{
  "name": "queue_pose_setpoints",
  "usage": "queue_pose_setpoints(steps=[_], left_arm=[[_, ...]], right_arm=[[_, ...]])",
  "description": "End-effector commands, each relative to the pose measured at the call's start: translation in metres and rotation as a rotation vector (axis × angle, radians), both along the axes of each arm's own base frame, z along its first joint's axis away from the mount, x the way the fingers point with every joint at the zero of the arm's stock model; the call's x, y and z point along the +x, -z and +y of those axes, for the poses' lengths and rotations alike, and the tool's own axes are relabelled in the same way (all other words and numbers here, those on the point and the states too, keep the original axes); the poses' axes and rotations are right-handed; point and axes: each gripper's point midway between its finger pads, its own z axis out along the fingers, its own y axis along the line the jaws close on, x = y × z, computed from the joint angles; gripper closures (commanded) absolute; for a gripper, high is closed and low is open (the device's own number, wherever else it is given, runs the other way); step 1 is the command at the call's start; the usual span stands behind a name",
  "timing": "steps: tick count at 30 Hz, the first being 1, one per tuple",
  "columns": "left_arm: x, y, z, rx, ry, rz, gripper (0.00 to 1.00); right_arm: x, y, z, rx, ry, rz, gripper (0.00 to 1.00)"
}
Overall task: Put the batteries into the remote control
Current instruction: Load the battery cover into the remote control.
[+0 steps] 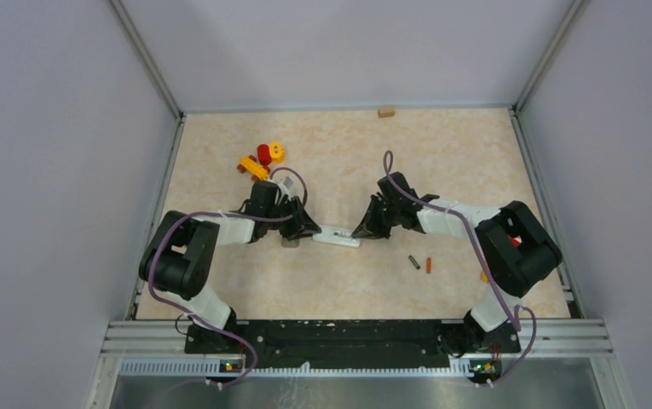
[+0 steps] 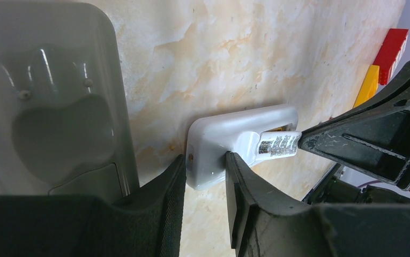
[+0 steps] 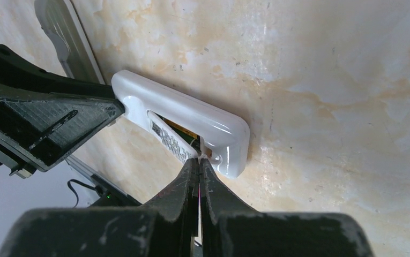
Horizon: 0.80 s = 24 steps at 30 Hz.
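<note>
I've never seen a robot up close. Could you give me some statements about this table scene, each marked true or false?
1. The right gripper has wide-open jaws. False: they are shut, tips against a battery in the white remote slot.
2. A dark battery and an orange battery lie loose on the table. True.
3. The left gripper holds the toy blocks. False: its jaws clamp the remote's end; the blocks lie apart, farther back.
4. The remote lies between both grippers. True.
</note>
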Motion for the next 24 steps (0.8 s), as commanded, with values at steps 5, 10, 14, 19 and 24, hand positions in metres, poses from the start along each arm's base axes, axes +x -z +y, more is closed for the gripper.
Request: queue_pose_setpoints(steps=[5,10,14,19,24], left_arm=[[-0.007,0.005,0.000,-0.006,0.010,0.012,0.65],[-0.006,0.004,-0.001,-0.005,0.010,0.009,0.65],[-0.005,0.005,-0.001,-0.004,0.011,0.009,0.65],[-0.004,0.005,-0.001,-0.005,0.012,0.010,0.64],[-0.004,0.005,-0.001,-0.004,0.011,0.009,0.64]], right_arm=[[-0.005,0.001,0.014,0.036,-0.003,0.006,1.00],[0.001,0.006,0.006,-0.039,-0.005,-0.022,1.00],[0.005,0.010,0.004,-0.069,-0.026,-0.064,1.00],[0.005,0.013,0.009,-0.100,-0.062,-0.076,1.00],[0.000,0.019,0.004,-0.168,-0.079,-0.068,0.95]])
